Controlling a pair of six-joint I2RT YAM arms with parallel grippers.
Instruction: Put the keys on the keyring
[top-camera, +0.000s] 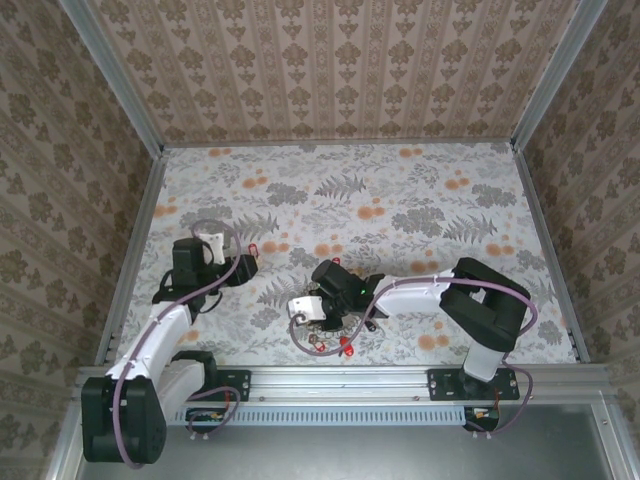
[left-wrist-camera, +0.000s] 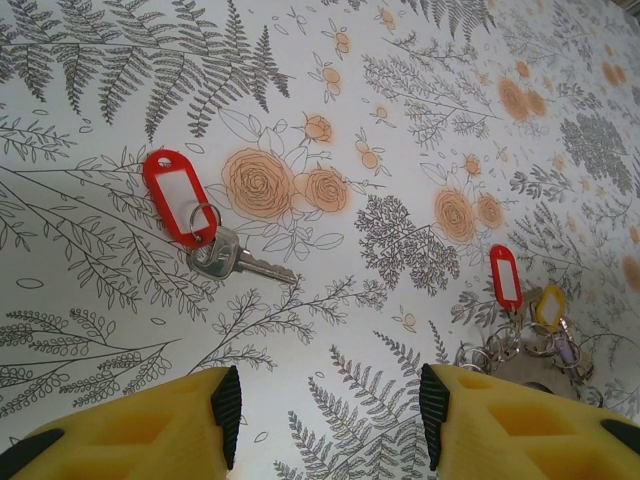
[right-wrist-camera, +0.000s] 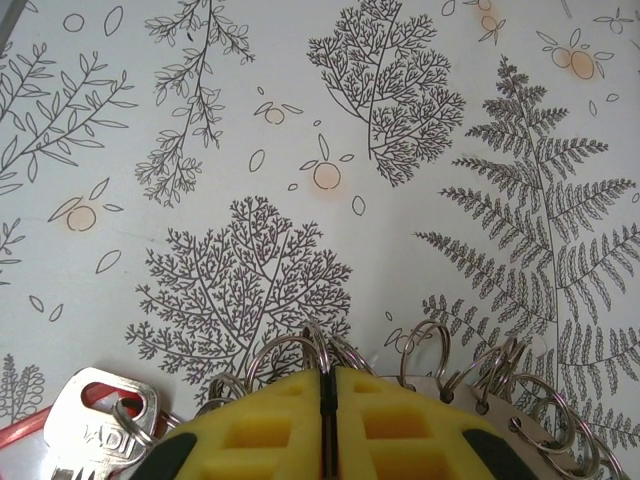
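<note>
A loose silver key (left-wrist-camera: 228, 260) with a red tag (left-wrist-camera: 176, 195) lies on the floral table, ahead and left of my open left gripper (left-wrist-camera: 330, 412), which has nothing between its fingers. In the top view this key (top-camera: 253, 247) sits just beyond the left gripper (top-camera: 248, 264). The keyring (left-wrist-camera: 527, 366), a flat grey plate hung with small wire rings, a red tag (left-wrist-camera: 505, 276) and a yellow tag (left-wrist-camera: 548, 305), lies to the right. My right gripper (right-wrist-camera: 328, 378) stands over the keyring (right-wrist-camera: 522, 415), its jaws together on a thin wire ring (right-wrist-camera: 338, 345). A silver key (right-wrist-camera: 95, 430) lies at its left.
Patterned walls and metal rails (top-camera: 130, 260) enclose the table on the left, back and right. The keyring cluster (top-camera: 336, 338) lies near the front edge, between the two arms. Open tabletop (top-camera: 400, 200) stretches behind both grippers.
</note>
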